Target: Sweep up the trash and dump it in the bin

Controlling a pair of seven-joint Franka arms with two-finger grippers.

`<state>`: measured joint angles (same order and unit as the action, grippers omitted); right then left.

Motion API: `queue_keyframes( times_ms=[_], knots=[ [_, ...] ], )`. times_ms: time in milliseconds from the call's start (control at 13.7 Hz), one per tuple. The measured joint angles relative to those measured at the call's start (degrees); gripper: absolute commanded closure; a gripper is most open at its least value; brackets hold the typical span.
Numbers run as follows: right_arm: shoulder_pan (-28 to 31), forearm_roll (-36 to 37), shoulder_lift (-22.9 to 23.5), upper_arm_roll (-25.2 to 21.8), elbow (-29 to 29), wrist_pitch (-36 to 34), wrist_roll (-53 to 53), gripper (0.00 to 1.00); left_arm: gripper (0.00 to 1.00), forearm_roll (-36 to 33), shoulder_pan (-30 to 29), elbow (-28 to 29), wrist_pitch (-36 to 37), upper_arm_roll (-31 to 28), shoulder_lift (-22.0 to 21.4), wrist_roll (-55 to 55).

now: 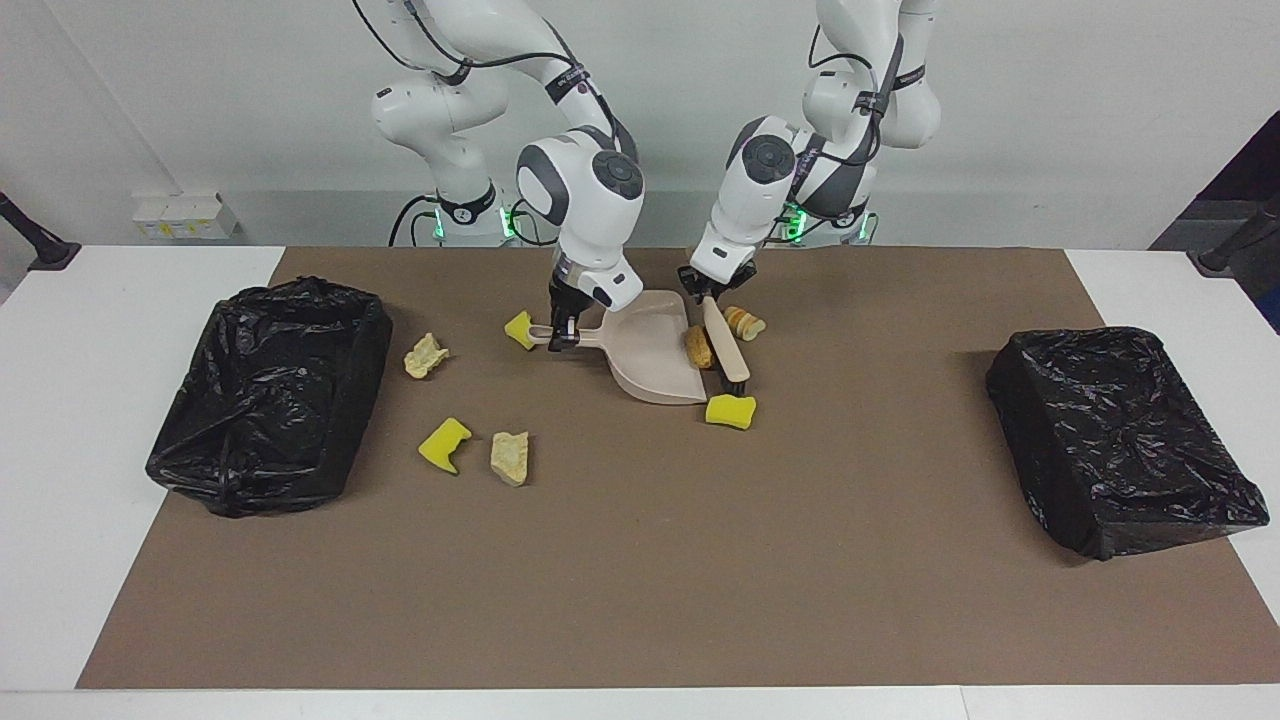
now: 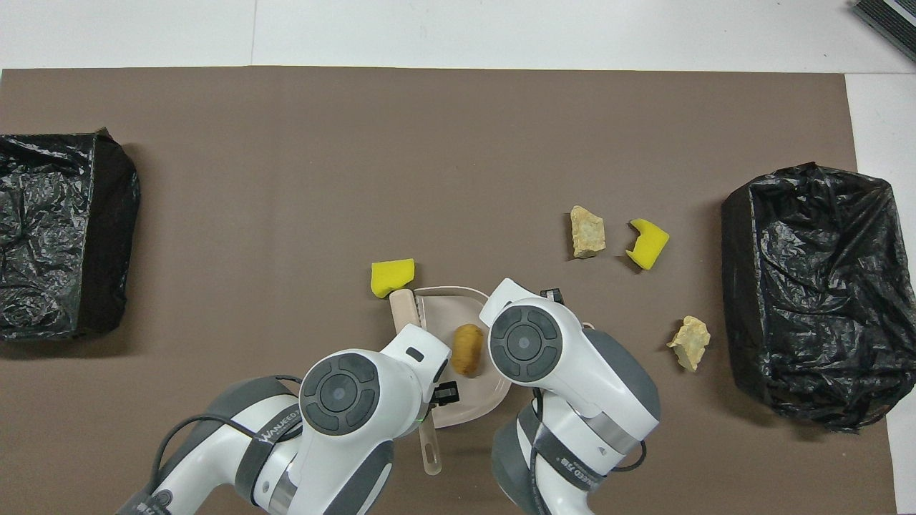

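My right gripper [image 1: 560,335] is shut on the handle of the beige dustpan [image 1: 645,350] [image 2: 444,322], which rests on the brown mat. My left gripper [image 1: 707,296] is shut on the brush [image 1: 727,352] [image 2: 405,309], whose bristles lie along the pan's open mouth. One golden-brown piece of trash [image 1: 697,347] [image 2: 468,349] lies inside the pan. A yellow sponge bit [image 1: 730,411] [image 2: 392,277] sits at the pan's lip by the brush tip. A sliced bread piece [image 1: 743,322] lies beside the brush, outside the pan; the left arm hides it from overhead.
A black-bagged bin [image 1: 270,395] [image 2: 809,293] stands at the right arm's end, another [image 1: 1125,440] [image 2: 64,236] at the left arm's end. Toward the right arm's bin lie two beige chunks [image 1: 426,355] [image 1: 510,457] and a yellow bit [image 1: 444,444]. A second yellow bit [image 1: 520,329] touches the pan handle.
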<state>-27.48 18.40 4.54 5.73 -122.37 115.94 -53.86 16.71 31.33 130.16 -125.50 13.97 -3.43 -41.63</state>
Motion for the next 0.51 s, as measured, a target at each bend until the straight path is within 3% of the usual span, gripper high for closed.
queue_keyframes(
  times_ms=[291, 510],
  knots=[
    [0.0, 0.0, 0.0, 0.0, 0.0, 0.0, 0.0, 1.0, 1.0, 0.0, 0.0, -2.8, 17.9, -0.3, -3.5, -0.1],
    [0.0, 0.0, 0.0, 0.0, 0.1, 0.0, 0.0, 1.0, 1.0, 0.0, -0.1, 2.7, 23.8, -0.7, -8.5, -4.8]
  ],
)
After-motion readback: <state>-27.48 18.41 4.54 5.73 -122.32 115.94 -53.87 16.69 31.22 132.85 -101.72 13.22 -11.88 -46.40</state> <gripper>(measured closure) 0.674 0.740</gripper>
